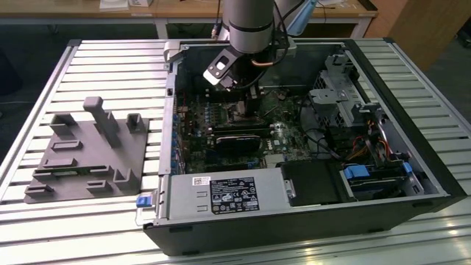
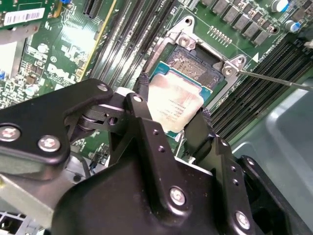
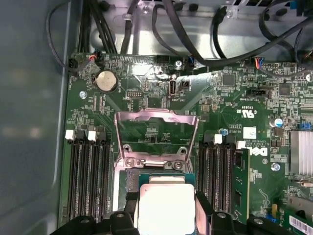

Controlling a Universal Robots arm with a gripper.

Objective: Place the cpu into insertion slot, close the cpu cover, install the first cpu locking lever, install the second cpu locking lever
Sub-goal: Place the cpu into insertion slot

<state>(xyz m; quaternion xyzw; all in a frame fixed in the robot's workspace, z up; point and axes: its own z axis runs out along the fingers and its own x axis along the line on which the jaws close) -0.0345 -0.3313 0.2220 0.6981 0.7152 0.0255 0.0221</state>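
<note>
The silver-grey jointed robot arm (image 1: 249,22) reaches down from the top of the exterior view into a black desktop computer case (image 1: 294,229) that lies open on its side on a slatted aluminium table (image 1: 110,61). Its wrist points down at the green motherboard (image 1: 283,141), and the black two-fingered gripper (image 2: 172,105) sits low over the middle of the board.

In both wrist views the black fingers (image 2: 204,131) pinch a small flat square cpu with a dull grey metallic top (image 2: 177,95) by two opposite edges. The chip sits at a slight tilt over the insertion slot, a small square dark socket with a silvery metal rim (image 2: 194,66). It covers the part of the socket nearer the gripper, while a strip of contacts on the far side lies bare. Whether the chip touches the socket cannot be told.

In the first wrist view the cpu cover, a thin silvery square metal frame with a large window (image 3: 156,116), is swung open past the far edge of the socket, with green board showing through its window. Long black memory slots (image 3: 88,171) flank the socket on both sides, and a round silver coin battery (image 3: 106,81) lies on the board beyond the open cover. In the second wrist view a thin silvery metal rod (image 2: 274,79) runs out from one corner of the socket rim.

On the table at the exterior view's left, well apart from the case, stands a grey moulded plastic fixture with upright posts (image 1: 88,149).
</note>
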